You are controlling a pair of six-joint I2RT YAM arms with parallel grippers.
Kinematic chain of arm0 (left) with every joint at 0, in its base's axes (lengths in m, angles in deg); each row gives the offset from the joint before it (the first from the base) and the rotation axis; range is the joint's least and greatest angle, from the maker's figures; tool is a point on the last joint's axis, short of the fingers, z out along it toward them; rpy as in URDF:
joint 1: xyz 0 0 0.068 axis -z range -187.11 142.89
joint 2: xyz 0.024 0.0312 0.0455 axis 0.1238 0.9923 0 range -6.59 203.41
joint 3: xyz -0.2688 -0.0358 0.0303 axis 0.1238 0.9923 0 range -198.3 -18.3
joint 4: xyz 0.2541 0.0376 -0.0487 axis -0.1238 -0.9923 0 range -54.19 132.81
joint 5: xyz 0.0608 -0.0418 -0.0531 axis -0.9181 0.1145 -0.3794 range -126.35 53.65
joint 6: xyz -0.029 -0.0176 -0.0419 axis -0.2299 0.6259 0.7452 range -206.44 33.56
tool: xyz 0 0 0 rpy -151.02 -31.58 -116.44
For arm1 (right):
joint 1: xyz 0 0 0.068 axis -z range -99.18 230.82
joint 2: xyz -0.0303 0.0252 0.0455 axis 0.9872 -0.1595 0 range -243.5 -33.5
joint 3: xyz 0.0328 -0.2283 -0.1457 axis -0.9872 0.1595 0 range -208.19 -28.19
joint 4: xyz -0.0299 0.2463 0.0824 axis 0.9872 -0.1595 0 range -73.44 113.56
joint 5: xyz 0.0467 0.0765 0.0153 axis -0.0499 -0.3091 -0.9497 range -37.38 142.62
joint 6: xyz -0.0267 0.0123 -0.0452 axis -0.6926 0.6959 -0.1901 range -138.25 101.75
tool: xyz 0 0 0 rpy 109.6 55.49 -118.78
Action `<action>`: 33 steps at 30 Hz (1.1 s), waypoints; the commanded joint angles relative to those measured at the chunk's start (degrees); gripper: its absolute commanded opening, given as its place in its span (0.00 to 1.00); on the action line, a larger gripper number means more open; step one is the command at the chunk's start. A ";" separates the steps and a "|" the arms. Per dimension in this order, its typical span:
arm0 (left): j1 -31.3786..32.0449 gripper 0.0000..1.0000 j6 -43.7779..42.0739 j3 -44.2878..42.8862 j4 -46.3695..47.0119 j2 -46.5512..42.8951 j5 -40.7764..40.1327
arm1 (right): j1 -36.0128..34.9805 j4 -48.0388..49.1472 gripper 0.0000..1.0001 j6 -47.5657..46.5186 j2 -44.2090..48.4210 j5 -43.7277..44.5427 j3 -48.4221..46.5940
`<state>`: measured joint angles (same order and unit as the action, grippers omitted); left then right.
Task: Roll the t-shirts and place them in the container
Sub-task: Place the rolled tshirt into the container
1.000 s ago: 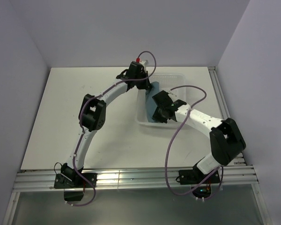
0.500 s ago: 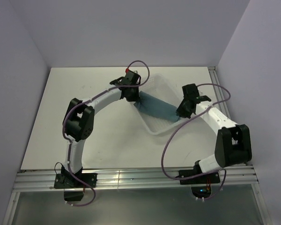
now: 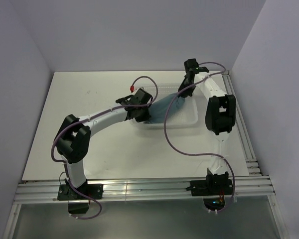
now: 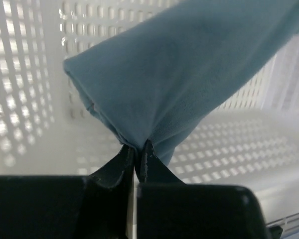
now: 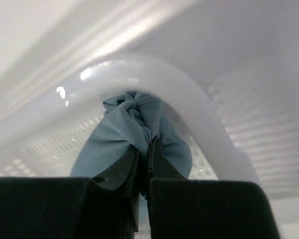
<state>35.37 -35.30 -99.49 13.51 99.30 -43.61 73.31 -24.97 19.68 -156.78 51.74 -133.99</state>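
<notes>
The teal t-shirt (image 3: 162, 107) hangs stretched in a band between my two grippers, over the white mesh basket (image 3: 189, 118). My left gripper (image 3: 145, 115) is shut on the shirt's left end; the left wrist view shows cloth (image 4: 189, 74) pinched between the closed fingertips (image 4: 138, 153). My right gripper (image 3: 183, 94) is shut on the shirt's right end; the right wrist view shows bunched cloth (image 5: 129, 129) clamped at the fingertips (image 5: 148, 149), just under the basket's rim (image 5: 154, 74).
The basket stands at the back right of the white table (image 3: 89, 134). Its mesh walls (image 4: 30, 74) surround the shirt on the left and behind. A metal rail (image 3: 239, 124) runs along the table's right edge. Walls enclose the table on three sides.
The right gripper has moved toward the back with its end of the shirt. The left gripper has moved nearer with its end. The basket has shifted back to lie square.
</notes>
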 commanded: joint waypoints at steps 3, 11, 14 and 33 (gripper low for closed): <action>-0.90 0.00 -1.73 -1.51 -6.47 -3.06 -4.07 | -1.37 -3.42 0.00 -1.81 -3.29 3.62 -13.67; -9.34 0.00 -7.28 -2.57 -1.02 -2.70 3.66 | 0.04 5.37 0.00 -1.11 12.36 1.15 10.70; -9.78 0.00 -7.81 -2.84 -0.93 -2.79 5.94 | 0.91 5.82 0.00 -1.63 14.12 -0.61 14.21; -3.72 0.00 -6.22 2.08 -5.33 -6.75 15.26 | 2.41 0.98 0.00 -4.36 14.38 -1.84 14.65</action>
<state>31.37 -40.68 -97.02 12.31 95.23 -30.87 74.60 -24.69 16.30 -145.94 47.76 -119.15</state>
